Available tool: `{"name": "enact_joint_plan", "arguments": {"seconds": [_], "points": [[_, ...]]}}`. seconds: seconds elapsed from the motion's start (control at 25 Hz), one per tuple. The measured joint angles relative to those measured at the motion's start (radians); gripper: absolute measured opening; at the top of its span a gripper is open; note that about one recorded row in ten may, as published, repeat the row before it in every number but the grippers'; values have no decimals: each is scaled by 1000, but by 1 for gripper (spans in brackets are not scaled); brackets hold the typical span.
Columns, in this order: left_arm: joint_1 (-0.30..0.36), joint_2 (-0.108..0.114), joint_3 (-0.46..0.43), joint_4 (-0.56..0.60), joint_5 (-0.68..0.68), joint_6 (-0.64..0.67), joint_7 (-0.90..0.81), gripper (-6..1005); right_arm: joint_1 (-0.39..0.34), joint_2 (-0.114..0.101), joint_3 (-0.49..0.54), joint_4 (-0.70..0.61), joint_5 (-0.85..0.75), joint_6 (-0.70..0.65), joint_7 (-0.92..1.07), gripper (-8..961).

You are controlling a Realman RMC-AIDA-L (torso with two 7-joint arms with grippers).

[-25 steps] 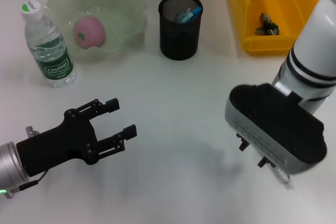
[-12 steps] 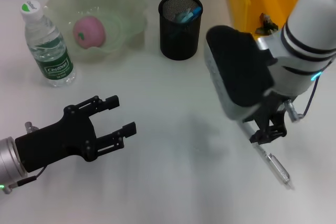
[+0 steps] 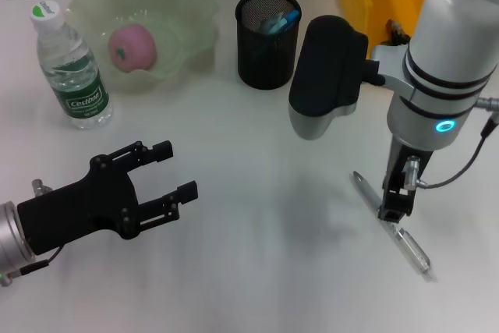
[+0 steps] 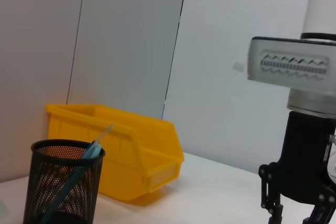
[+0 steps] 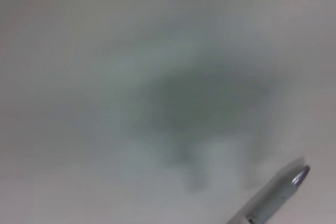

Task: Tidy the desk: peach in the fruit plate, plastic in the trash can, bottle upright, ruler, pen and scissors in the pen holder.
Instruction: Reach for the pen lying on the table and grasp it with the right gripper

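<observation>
A silver pen [image 3: 401, 238] lies slanted on the white table at the right. My right gripper [image 3: 394, 205] points straight down over the pen's middle. In the left wrist view the right gripper [image 4: 294, 211] shows its two fingers spread apart. The right wrist view shows the pen's tip [image 5: 291, 182], blurred. My left gripper [image 3: 176, 170] is open and empty, low over the table at the left. The peach [image 3: 132, 46] lies in the green fruit plate [image 3: 191, 5]. The water bottle [image 3: 72, 68] stands upright. The black mesh pen holder [image 3: 267, 44] holds a blue item.
A yellow bin [image 3: 374, 44] stands at the back right with a small scrap [image 3: 396, 35] inside. It also shows in the left wrist view [image 4: 131, 150], behind the pen holder [image 4: 63, 187]. My right arm's forearm [image 3: 331, 72] hangs over the table beside the pen holder.
My right arm has turned, and its gripper now points down onto the pen, with more of the pen showing. The left arm has barely moved.
</observation>
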Motion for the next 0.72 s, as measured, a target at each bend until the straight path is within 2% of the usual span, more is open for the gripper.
{"name": "enact_joint_plan", "arguments": {"seconds": [0.36,0.72], "points": [[-7,-8,1,24,47,16,-11,753,-29,0,1,31,38,6,218,405],[-12,-10,1,35,54,41,-11,754,-46,-2,10,110,12,84,267,403]]}}
